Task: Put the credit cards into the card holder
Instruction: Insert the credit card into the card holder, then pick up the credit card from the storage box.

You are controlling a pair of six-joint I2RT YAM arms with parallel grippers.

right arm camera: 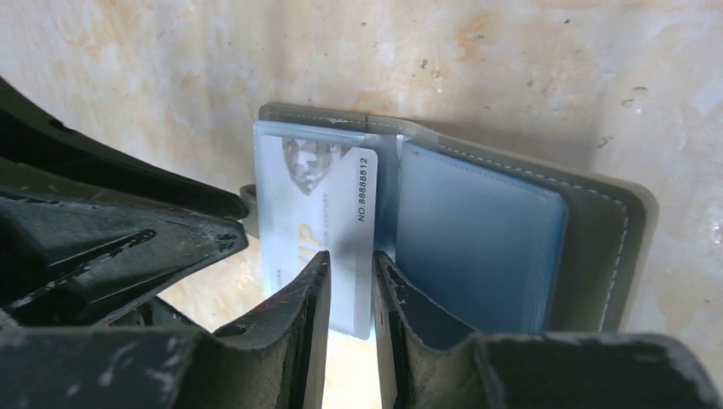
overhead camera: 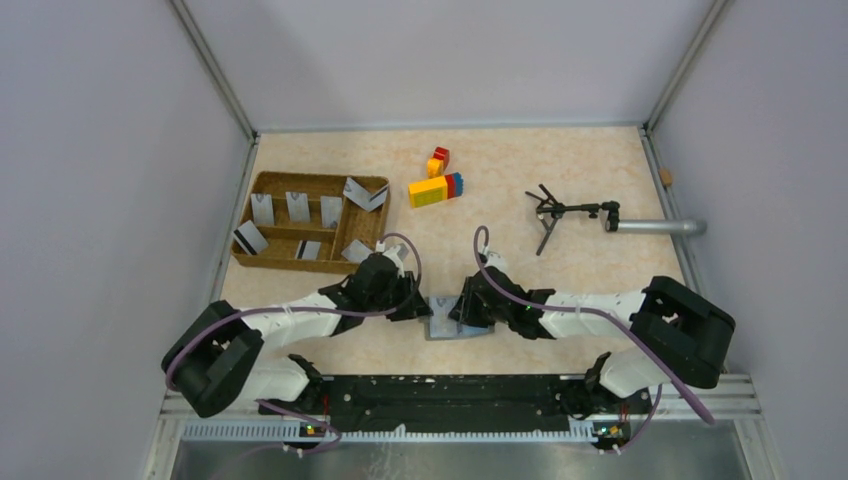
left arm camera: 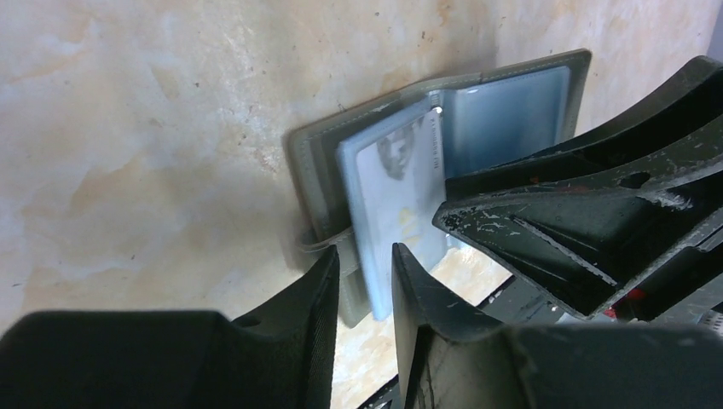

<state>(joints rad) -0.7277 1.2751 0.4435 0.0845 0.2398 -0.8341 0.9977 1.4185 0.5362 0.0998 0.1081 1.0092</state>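
Straddling one credit card [right arm camera: 315,204], left claw [left arm camera: 365,268] and right claw [right arm camera: 351,268] stood nearly closed, grip impossible to tell. It sat sleeved in the card holder [right arm camera: 597,247], near-right of the wicker tray [overhead camera: 262,182] holding several more cards [overhead camera: 297,207].

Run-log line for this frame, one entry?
card holder: open, lying flat | card: slipped into holder | left gripper, right gripper: jaws narrow at holder, grip unclear | tray: more cards waiting

Beige marbled table [overhead camera: 580,290]. On it: wicker tray [overhead camera: 300,177], left; open card holder [overhead camera: 446,326], near centre; toy blocks [overhead camera: 435,190], rear; black tripod [overhead camera: 556,212] and silver tube [overhead camera: 655,227], right.
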